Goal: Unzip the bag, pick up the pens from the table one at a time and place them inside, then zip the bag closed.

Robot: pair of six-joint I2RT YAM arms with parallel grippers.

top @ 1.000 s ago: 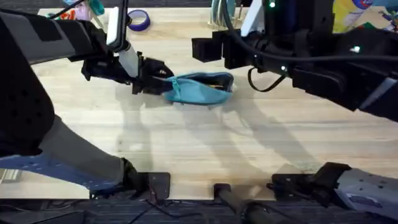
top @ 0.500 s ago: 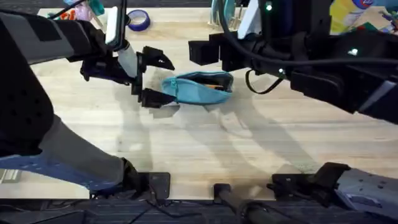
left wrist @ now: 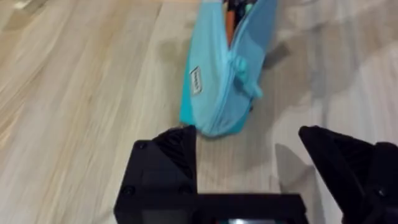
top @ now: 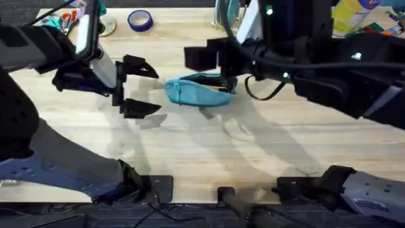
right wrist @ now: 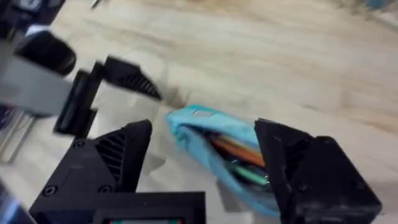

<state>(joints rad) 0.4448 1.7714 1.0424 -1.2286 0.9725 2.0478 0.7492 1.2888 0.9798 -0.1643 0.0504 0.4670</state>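
Bag: the light blue bag (top: 201,90) lies on the counter (top: 209,145) far of centre, between the two arms; its zip gapes at the right end, with orange and green pens (right wrist: 239,158) inside.
Handling: soft fabric, light, likely to slide or fold when pulled; best pinned at one end while the slider is drawn.
Grasp point: the small teal zip pull (left wrist: 242,70) near the bag's left end.
Left gripper (top: 136,88): spread wide, empty, just left of the bag, not touching.
Right gripper (right wrist: 205,155): spread, empty, poised over the bag's right end.
Surroundings: a purple tape roll (top: 140,19) and clutter along the far edge, well apart.
Obstacles: none between either gripper and the bag.
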